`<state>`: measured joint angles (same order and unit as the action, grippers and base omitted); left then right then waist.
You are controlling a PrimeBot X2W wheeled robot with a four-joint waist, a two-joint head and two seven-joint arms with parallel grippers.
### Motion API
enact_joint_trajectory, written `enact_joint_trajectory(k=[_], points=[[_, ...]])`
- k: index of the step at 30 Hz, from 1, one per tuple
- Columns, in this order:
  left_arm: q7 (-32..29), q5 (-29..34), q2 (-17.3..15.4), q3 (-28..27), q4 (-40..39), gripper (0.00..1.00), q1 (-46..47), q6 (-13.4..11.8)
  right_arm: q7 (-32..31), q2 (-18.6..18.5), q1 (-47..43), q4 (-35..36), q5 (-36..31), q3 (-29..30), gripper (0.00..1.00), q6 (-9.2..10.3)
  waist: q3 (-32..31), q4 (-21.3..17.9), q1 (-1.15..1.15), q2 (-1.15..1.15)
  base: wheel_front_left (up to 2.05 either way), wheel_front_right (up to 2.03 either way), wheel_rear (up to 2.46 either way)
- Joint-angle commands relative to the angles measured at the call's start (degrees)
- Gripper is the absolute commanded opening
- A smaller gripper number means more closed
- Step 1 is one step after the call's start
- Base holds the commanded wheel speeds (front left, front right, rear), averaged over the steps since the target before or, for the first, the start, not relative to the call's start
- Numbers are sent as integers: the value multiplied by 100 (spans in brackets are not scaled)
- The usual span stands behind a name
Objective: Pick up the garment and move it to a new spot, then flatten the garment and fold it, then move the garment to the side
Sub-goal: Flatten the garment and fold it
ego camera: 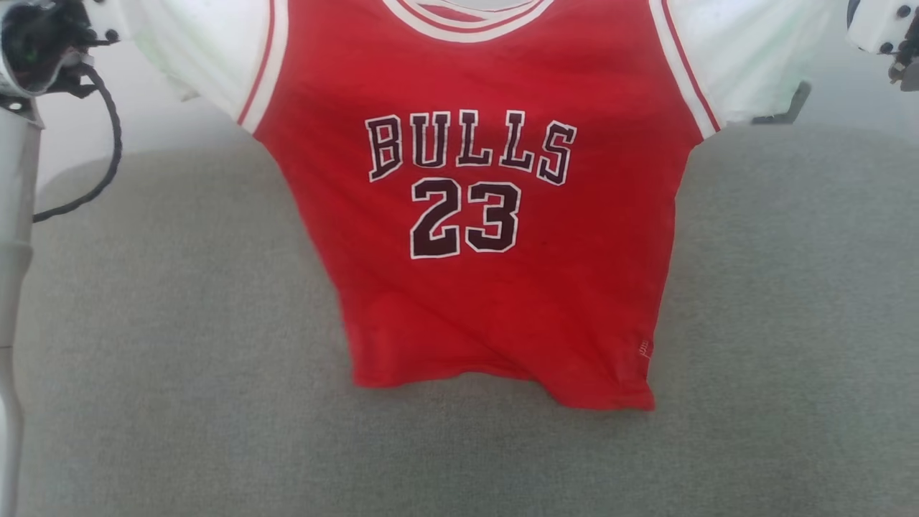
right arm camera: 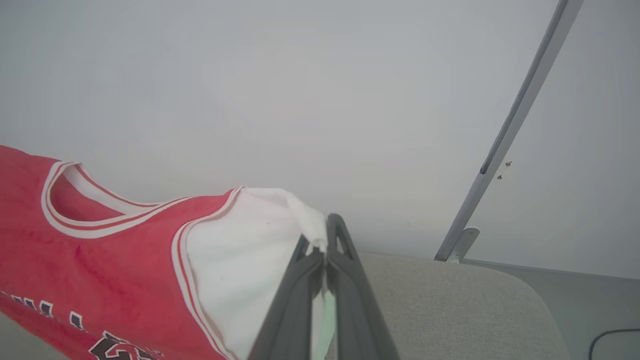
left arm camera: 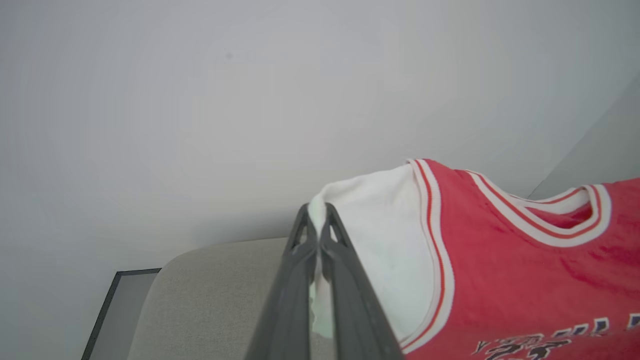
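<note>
The garment (ego camera: 495, 287), a red T-shirt with white sleeves and "BULLS 23" on its chest, hangs spread in the air, its lower hem resting on the grey cushioned surface (ego camera: 179, 359). My left gripper (left arm camera: 316, 212) is shut on the edge of one white sleeve (left arm camera: 380, 235). The red body and striped neckline (left arm camera: 550, 225) stretch away to that view's right. My right gripper (right arm camera: 322, 235) is shut on the other white sleeve (right arm camera: 240, 240), with the red body (right arm camera: 90, 260) to its left. In the head view the two wrists (ego camera: 43, 43) (ego camera: 883, 29) sit at the top corners.
A pale wall rises behind the cushion. A black cable (ego camera: 108, 143) loops down from the left wrist. A grey metal bar (right arm camera: 515, 120) slants up the wall at the cushion's right end, and a dark-framed panel (left arm camera: 115, 310) lies off its left end.
</note>
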<state>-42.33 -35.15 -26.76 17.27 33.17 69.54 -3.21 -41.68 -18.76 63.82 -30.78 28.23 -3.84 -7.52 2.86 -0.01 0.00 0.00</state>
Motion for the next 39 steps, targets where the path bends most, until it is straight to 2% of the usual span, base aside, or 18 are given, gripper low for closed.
enact_joint_trajectory(k=[1, 9, 15, 19, 23, 26, 30, 32, 35, 39], points=[[-6, -22, -23, -28, -36, 0, -14, -17, 29, 20, 70, -9, 25, -23, 0, 6, -92, -56, 0, 0, 0, 0, 0], [63, 5, -93, -42, -270, 0, 10, -111, 231, 48, 255, -100, 67, -150, 0, 6, -47, -140, 0, 0, 0, 0, 0], [666, 181, 38, -29, -252, 0, 403, -70, 829, -106, 639, -367, 143, -586, 0, 6, 490, -143, 0, 0, 0, 0, 0], [1331, 294, 221, -35, -6, 0, 900, -1, 1415, -258, 1118, -604, 175, -1049, 0, 6, 1007, -141, 0, 0, 0, 0, 0], [2116, 520, 389, 37, 376, 0, 1535, 101, 2309, -448, 1717, -857, 139, -1468, 0, 7, 1521, -106, 0, 0, 0, 0, 0], [2862, 698, 511, 64, 664, 0, 2037, 157, 3261, -582, 2184, -1105, -78, -1735, 0, 7, 1817, -78, 0, 0, 0, 0, 0], [4221, 1058, 608, 168, 921, 0, 2626, 271, 4678, -786, 2783, -1506, -633, -1990, 0, 7, 2098, 5, 0, 0, 0, 0, 0], [4808, 1053, 702, 144, 1128, 0, 2746, 334, 5199, -821, 2978, -1760, -898, -2136, 0, 7, 2173, 57, 0, 0, 0, 0, 0], [5321, 1077, 759, 215, 1476, 0, 2688, 551, 5506, -804, 3104, -2095, -1092, -2377, 0, 7, 2188, 116, 0, 0, 0, 0, 0], [5426, 1010, 825, 350, 1996, 0, 2357, 800, 5532, -727, 2727, -2496, -694, -2732, 0, 7, 2129, 188, 0, 0, 0, 0, 0]])
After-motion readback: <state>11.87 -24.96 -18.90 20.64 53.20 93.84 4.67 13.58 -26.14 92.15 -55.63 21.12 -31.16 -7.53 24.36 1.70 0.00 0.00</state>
